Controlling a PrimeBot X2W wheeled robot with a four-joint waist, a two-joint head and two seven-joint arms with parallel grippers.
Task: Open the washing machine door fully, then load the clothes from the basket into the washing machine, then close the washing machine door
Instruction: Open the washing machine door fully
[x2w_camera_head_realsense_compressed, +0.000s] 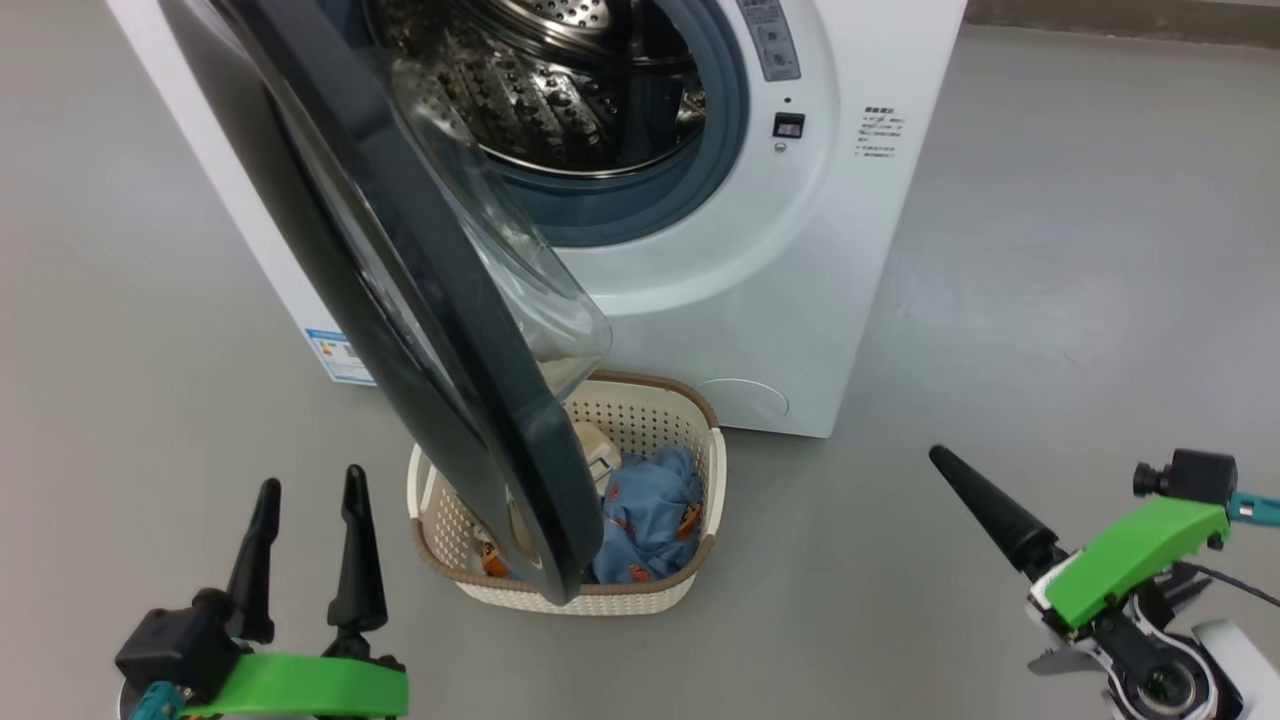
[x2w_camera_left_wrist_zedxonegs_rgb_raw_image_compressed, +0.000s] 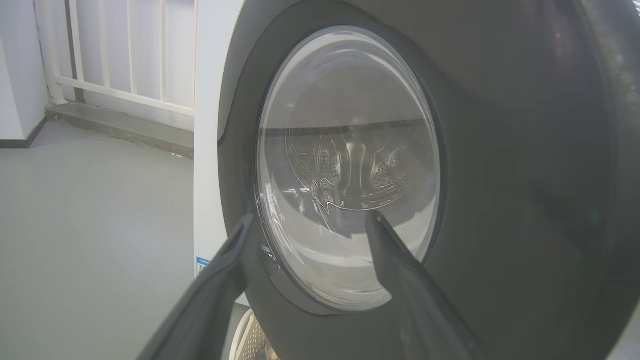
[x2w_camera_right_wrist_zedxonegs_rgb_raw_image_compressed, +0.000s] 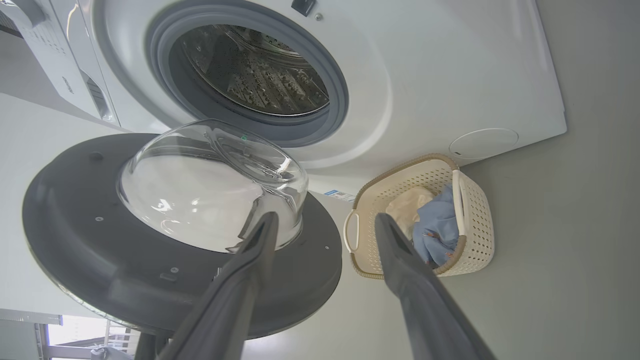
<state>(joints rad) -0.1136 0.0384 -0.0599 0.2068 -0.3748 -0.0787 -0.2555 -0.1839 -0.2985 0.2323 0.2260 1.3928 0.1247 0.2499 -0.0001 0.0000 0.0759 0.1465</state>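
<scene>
floor (x2w_camera_head_realsense_compressed: 1050, 300): grey | on it: washing machine (x2w_camera_head_realsense_compressed: 860, 300) | basket (x2w_camera_head_realsense_compressed: 630, 598) in front

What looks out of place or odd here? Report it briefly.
Nothing is spilled or damaged. One oddity: the open door hangs over the left part of the basket in the head view, hiding some of the clothes, so reaching them from that side looks awkward.
</scene>
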